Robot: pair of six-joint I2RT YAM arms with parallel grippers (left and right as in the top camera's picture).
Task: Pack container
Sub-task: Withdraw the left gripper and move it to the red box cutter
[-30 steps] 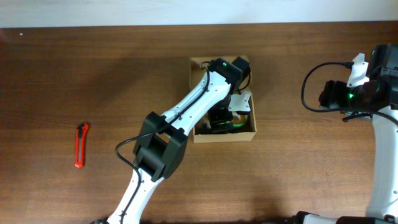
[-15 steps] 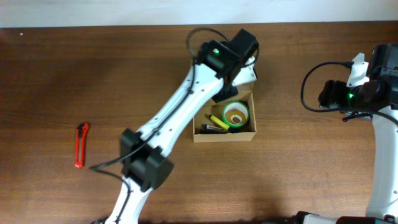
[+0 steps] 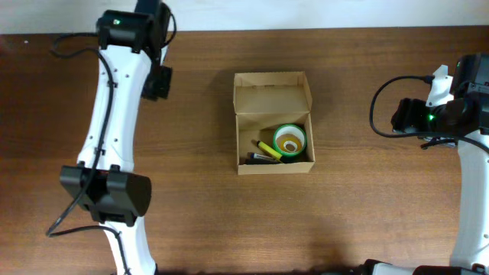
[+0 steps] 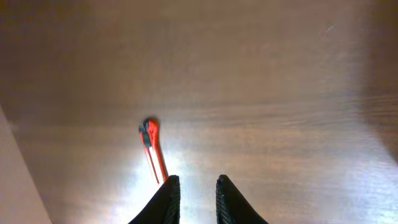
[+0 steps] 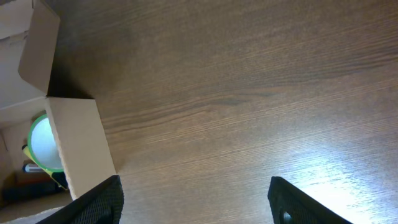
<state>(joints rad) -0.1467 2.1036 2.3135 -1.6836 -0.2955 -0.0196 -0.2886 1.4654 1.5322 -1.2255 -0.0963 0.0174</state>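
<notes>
The container [image 3: 273,166], a tan cardboard box, sits mid-table with its flap lid [image 3: 271,93] folded back. Inside lie a green tape roll [image 3: 289,140], a yellow marker [image 3: 267,148] and dark pens [image 3: 256,158]. My left gripper [image 3: 158,80] hangs far left of the box near the back edge. Its jaws [image 4: 198,182] stand a narrow gap apart with nothing between them, above bare wood near a red cutter [image 4: 153,151]. My right gripper [image 5: 196,190] is wide open and empty, right of the box wall [image 5: 78,143], with the green roll [image 5: 40,146] showing inside.
The left arm's elbow [image 3: 107,195] hangs over the left part of the table and covers the cutter's spot in the overhead view. The right arm [image 3: 458,114] stays at the right edge. A pale wall runs along the table's back edge [image 3: 244,15].
My left arm has swung out of the box and far to the left, and its jaws have narrowed from wide to a small gap. The box contents now show. The right arm has not moved.
</notes>
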